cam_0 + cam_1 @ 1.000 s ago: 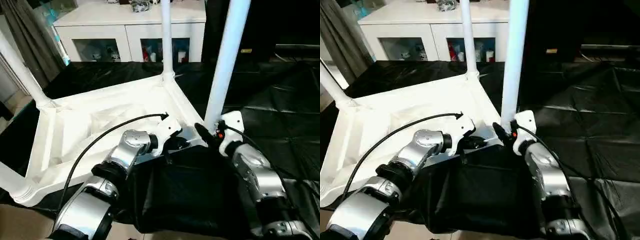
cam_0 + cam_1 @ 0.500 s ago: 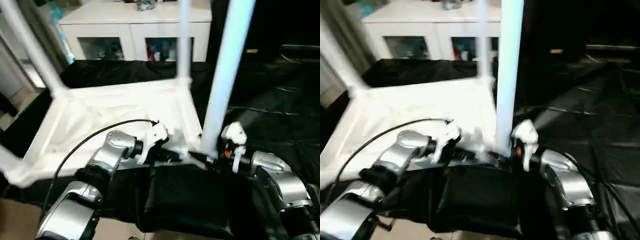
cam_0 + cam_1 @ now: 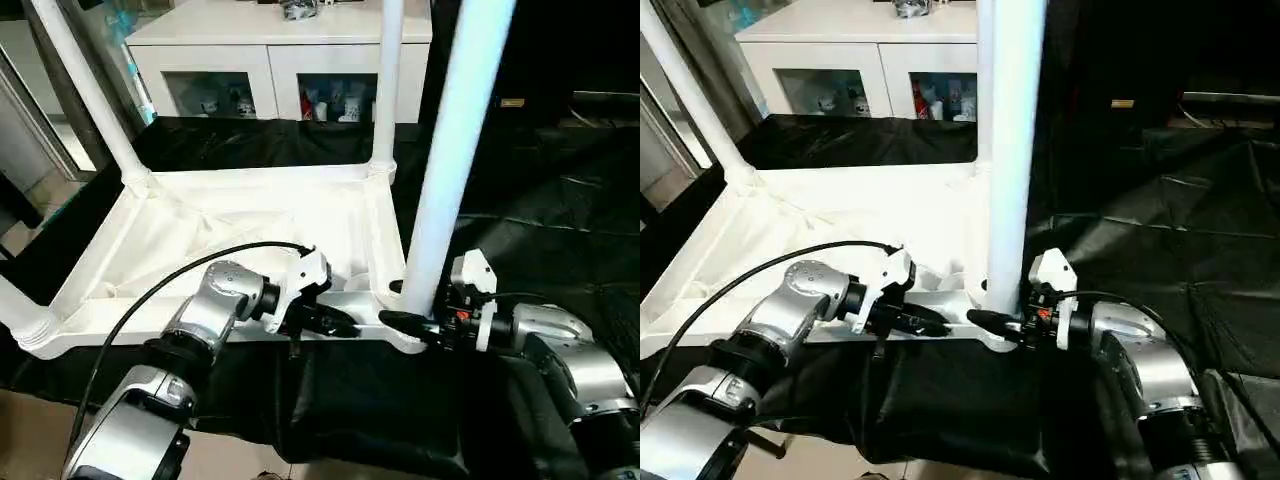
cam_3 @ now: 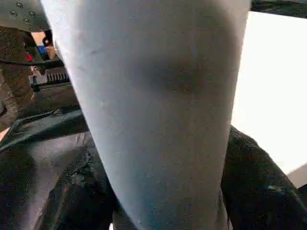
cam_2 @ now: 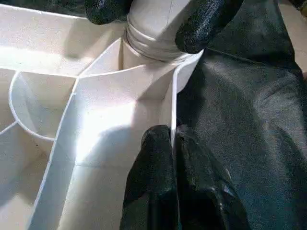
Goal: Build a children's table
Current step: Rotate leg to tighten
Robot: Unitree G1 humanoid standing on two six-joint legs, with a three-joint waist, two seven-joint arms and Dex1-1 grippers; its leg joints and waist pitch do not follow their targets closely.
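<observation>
Lying upside down on the black cloth-draped table [image 3: 560, 190], the children's table [image 3: 240, 215] has its ribbed underside facing up and its legs rising from the corner sockets. We see the near right leg [image 3: 450, 150] standing upright in its socket at the near right corner, close in front of us. Compared with a second ago, our right gripper [image 3: 408, 322] has swung round from pointing up beside the leg to lying level at the leg's base, its two black fingers [image 5: 204, 21] now on either side of the tube just above the socket. The jaws straddle the leg; we cannot tell whether they are pressing on it. Our left gripper [image 3: 335, 322] is clenched on the thin near rim [image 5: 172, 103] of the tabletop, just left of that corner, as before. The tabletop also appears turned from where it lay. We judge this as steadying the top while seating the leg firmly. Beyond stands a white glass-door cabinet [image 3: 270, 60].
</observation>
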